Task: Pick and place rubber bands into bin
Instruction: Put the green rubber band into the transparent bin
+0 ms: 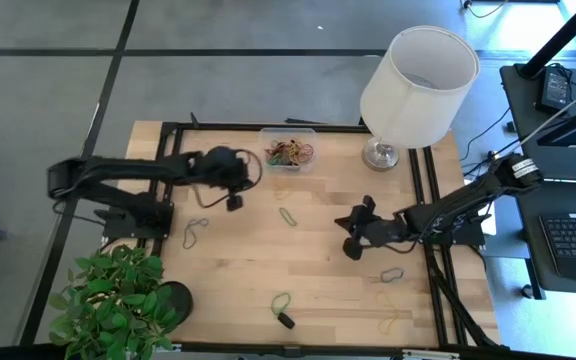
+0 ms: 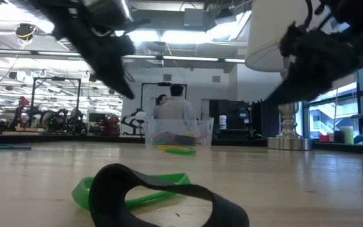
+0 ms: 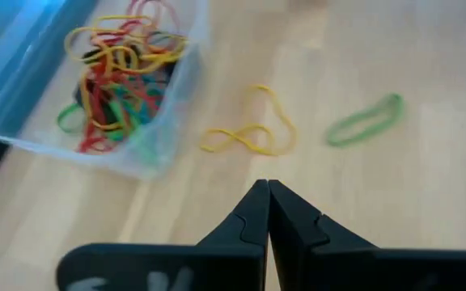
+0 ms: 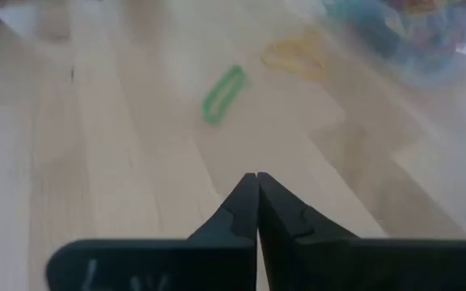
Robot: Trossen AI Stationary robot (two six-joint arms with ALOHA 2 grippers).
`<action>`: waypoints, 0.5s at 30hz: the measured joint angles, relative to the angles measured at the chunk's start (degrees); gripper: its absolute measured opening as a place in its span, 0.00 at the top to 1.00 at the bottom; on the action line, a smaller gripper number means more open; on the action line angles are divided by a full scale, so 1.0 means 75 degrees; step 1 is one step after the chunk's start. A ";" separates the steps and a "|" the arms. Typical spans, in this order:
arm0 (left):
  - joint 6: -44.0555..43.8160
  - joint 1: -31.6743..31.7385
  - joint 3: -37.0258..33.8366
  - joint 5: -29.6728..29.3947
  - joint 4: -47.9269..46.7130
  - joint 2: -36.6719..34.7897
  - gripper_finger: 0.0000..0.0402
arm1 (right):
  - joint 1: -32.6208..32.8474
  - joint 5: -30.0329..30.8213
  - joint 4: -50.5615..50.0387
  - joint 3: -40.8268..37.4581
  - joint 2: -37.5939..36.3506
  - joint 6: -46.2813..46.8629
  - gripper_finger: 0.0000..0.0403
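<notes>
Two arms reach over your wooden table (image 1: 248, 270) in the high view. Your left gripper (image 1: 234, 200) hangs just left of the bin (image 1: 288, 150), which sits at the far edge beside the white lamp (image 1: 413, 85) and holds a tangle of rubber bands (image 1: 290, 154). Your right gripper (image 1: 352, 236) is near the table's middle right. Loose bands lie scattered: a green band (image 1: 288, 215) between the two grippers, a grey loop (image 1: 195, 233) near the left arm's base, a grey band (image 1: 392, 273) and a yellow band (image 1: 392, 321) toward the right near edge, and another green loop (image 1: 282, 302) touching a small black piece (image 1: 285, 320). A potted plant (image 1: 113, 300) stands at the near left corner.

From the low view you see a black band (image 2: 162, 195) lying over a green one (image 2: 131, 189) close to the camera, the clear bin (image 2: 179, 132) farther back, and a person (image 2: 176, 104) in the room behind it.

In the left wrist view your fingers (image 3: 241, 222) are pressed together with nothing between them. The bin (image 3: 160, 121) with its coloured bands lies ahead, a yellow band (image 3: 253, 137) just beside it, a green band (image 3: 365, 121) farther off.

In the right wrist view your fingers (image 4: 241, 206) are likewise closed and empty, with the green band (image 4: 223, 94) ahead on the wood.
</notes>
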 joint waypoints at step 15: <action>-0.0424 -0.0154 -0.2127 -0.0031 0.0916 -0.2414 1.00 | -0.0816 0.0030 -0.0816 0.4374 0.3953 -0.1039 0.97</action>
